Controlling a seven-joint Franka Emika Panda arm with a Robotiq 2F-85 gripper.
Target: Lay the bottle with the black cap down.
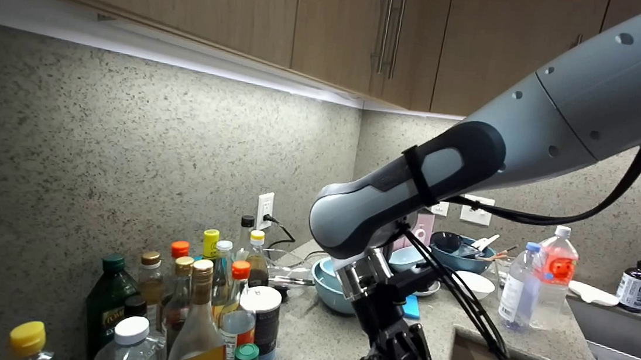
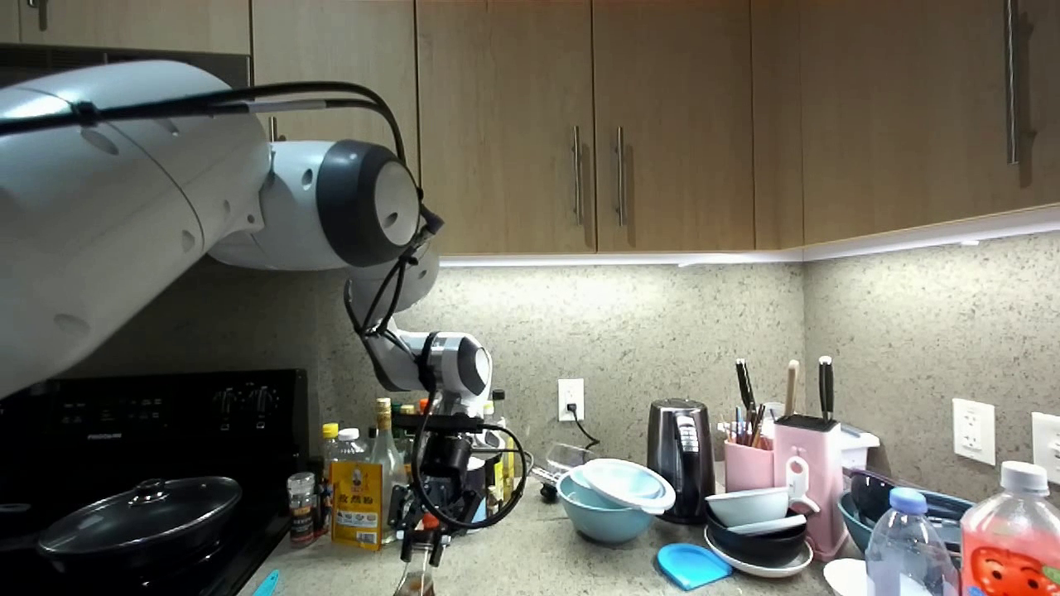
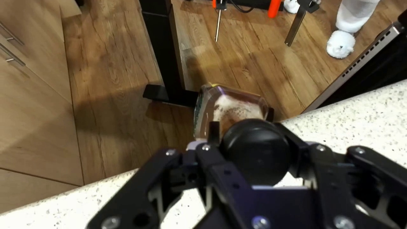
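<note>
Pinching the bottle with the black cap (image 3: 235,109) at its top end, the tool (image 3: 249,136) fills the lower middle of the wrist view, its fingers (image 3: 214,135) on either side of the cap (image 3: 256,152). That cap is round and slightly glossy, seen nearly from above, and it hides the neck. Beyond it the clear, angular body shows brown contents and a pale patch flecked with brown, with the wooden floor (image 3: 105,79) and the edge of the speckled tabletop (image 3: 349,124) behind it.

In an exterior view, the tool hangs below the white arm (image 2: 166,190), and the clear neck comes out under the fingers, widening downward to dark brown liquid. The bottle looks close to upright there; the base is cut off, so whether it touches the tabletop cannot be told. A yellow box (image 2: 356,505) stands on the tabletop, further left.

In an exterior view, the tool reaches the lower edge, to the right of the crowd of other bottles (image 1: 197,333), and what it pinches is too hidden to make out.
</note>
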